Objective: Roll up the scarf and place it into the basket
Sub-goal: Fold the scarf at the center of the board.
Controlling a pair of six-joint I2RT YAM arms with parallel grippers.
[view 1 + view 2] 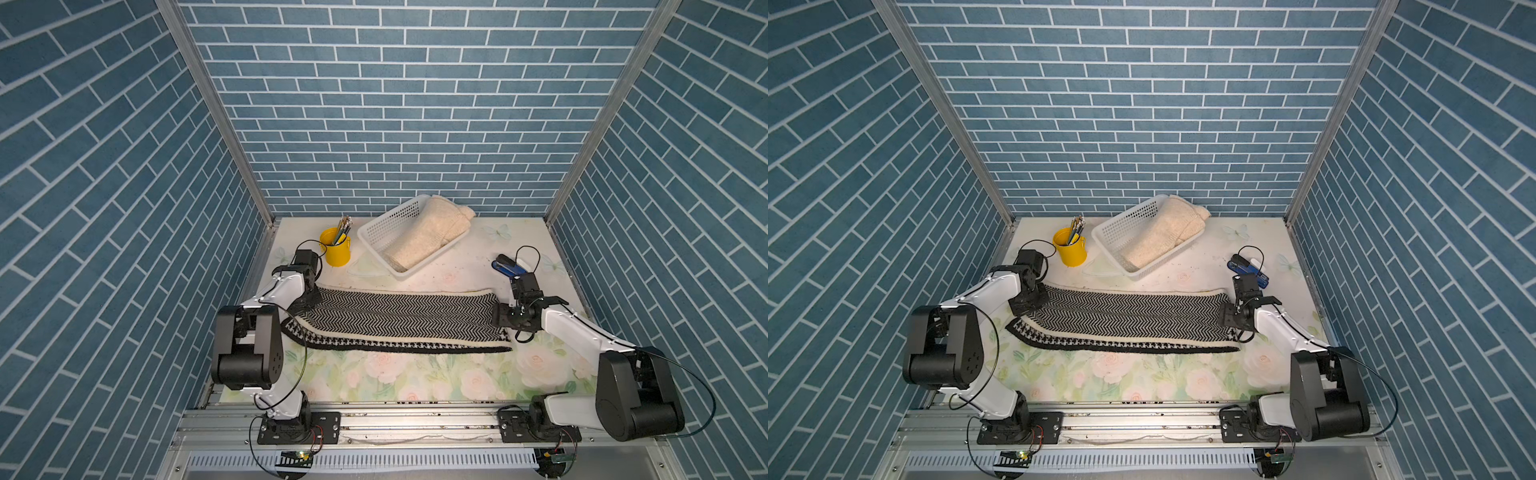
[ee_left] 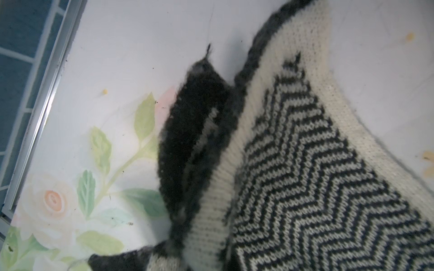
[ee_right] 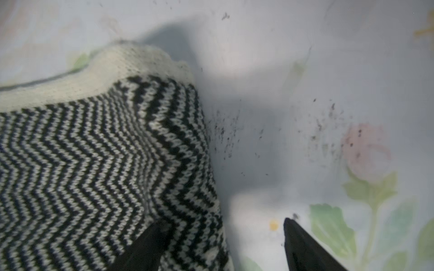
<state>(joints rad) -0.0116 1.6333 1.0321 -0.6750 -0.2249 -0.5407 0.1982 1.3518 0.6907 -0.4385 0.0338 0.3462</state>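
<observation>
The worry is a lopsided start. The scarf [image 1: 395, 324] lies stretched flat across the middle of the table [image 1: 415, 382], just in front of the basket [image 1: 376, 232], and only one end is held. If the left arm pulls now, the cloth will likely slide instead of rolling. The right gripper [image 3: 223, 221] stands open, one finger [image 3: 150, 241] on the knit's end and the other over bare table, so lifting off could snag a loop. The basket already holds a cream roll [image 1: 428, 239], leaving little room. The bucket [image 1: 336, 249] stands close behind the left arm, where a swing could tip it.

The left gripper [image 1: 307, 305] is clenched. Its fingers are hidden, but the cloth bunches toward it, so I'd say it pinches the scarf's end. That arm has its elbow high and its wrist bent down. The right arm lies low, with the forearm reaching inward and the gripper at the scarf's other end.
</observation>
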